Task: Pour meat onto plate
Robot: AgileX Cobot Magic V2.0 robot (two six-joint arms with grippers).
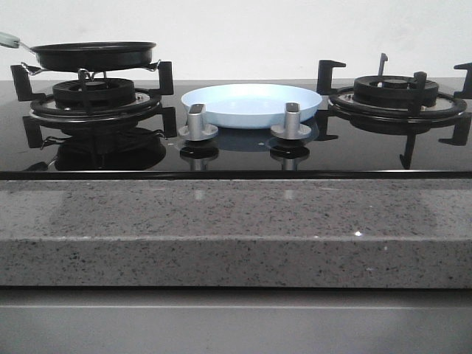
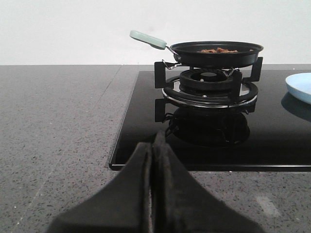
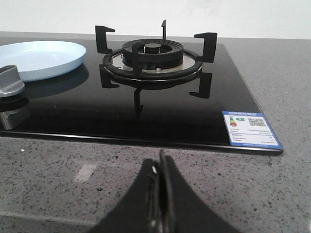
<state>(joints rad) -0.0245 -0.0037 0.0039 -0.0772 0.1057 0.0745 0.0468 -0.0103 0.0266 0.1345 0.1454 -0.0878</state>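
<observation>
The meat [image 2: 217, 50], small orange-brown slices, lies in a black frying pan [image 2: 216, 52] with a pale green handle [image 2: 147, 40] on the left burner; the pan also shows in the front view [image 1: 94, 54]. The pale light-blue plate [image 1: 251, 105] sits on the black glass hob between the burners, behind two knobs; it also shows in the right wrist view [image 3: 41, 59] and its edge in the left wrist view [image 2: 299, 87]. My left gripper [image 2: 155, 141] is shut and empty over the granite counter, short of the hob. My right gripper [image 3: 160, 162] is shut and empty over the counter before the right burner.
Two silver knobs [image 1: 198, 124] [image 1: 291, 123] stand in front of the plate. The right burner [image 3: 151, 60] with black pan supports is bare. A blue energy label [image 3: 250, 129] is on the hob's near right corner. A speckled granite counter [image 1: 236, 221] fronts the hob.
</observation>
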